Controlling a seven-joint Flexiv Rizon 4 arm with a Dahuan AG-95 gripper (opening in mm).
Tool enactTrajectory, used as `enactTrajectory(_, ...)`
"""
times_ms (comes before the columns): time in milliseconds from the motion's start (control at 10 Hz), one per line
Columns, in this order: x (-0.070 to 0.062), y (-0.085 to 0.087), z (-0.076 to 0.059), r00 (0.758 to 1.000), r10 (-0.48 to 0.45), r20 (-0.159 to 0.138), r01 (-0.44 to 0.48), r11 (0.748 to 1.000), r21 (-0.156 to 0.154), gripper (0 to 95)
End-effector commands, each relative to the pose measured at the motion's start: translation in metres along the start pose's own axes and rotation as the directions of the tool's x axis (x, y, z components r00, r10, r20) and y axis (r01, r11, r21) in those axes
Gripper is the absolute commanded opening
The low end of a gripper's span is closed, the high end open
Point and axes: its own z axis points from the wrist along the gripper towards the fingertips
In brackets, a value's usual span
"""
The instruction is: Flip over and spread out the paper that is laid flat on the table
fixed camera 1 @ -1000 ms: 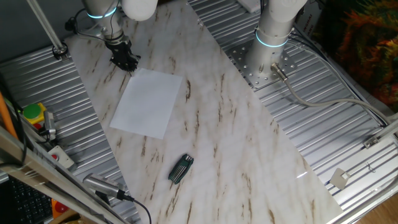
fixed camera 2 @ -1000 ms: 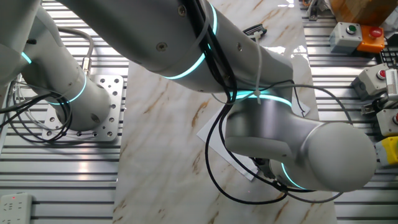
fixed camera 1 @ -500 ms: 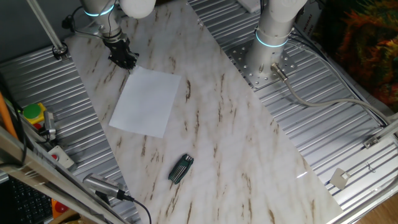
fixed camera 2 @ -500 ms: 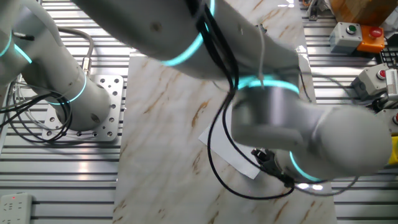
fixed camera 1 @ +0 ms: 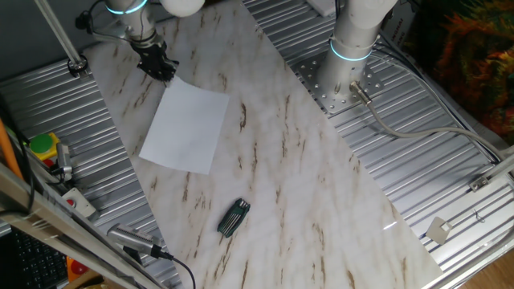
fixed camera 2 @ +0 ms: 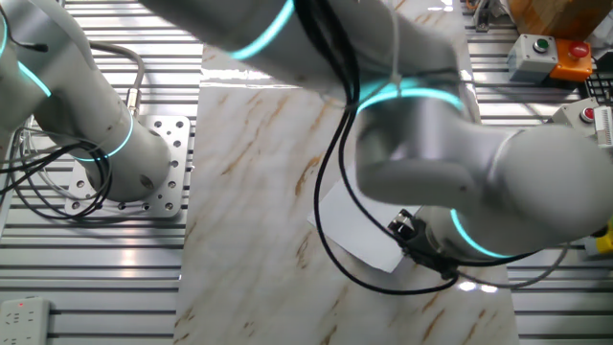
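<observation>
**Lighting and picture quality, quick rundown**

Even, fairly bright overhead light is seen in both views. Glare is caught on the ribbed metal around the desk (fixed camera 1: pixel 321 201), and a small bright reflection sits near its lower right edge. Only soft, faint shadows are cast under the paper (fixed camera 1: pixel 185 128). The one fixed view is sharp. The other fixed view is smeared by motion blur across the arm (fixed camera 2: pixel 450 182), which also blocks much of it.

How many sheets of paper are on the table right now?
1: the paper is partly lifted near the table's far end, one corner in the hand. More could be stacked beneath.
</observation>
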Motion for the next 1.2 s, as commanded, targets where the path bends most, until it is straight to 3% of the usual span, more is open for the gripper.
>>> enactTrajectory(100, 0.001, 0.004, -0.012, 1.000, 0.002, -0.011, -0.001, 1.000, 0.009, 0.0)
enactTrajectory(600, 0.002, 0.015, -0.043, 0.998, 0.048, -0.042, -0.047, 0.998, 0.035, 0.0)
enactTrajectory(1200, 0.011, 0.012, -0.088, 0.990, 0.124, -0.060, -0.121, 0.991, 0.055, 0.0)
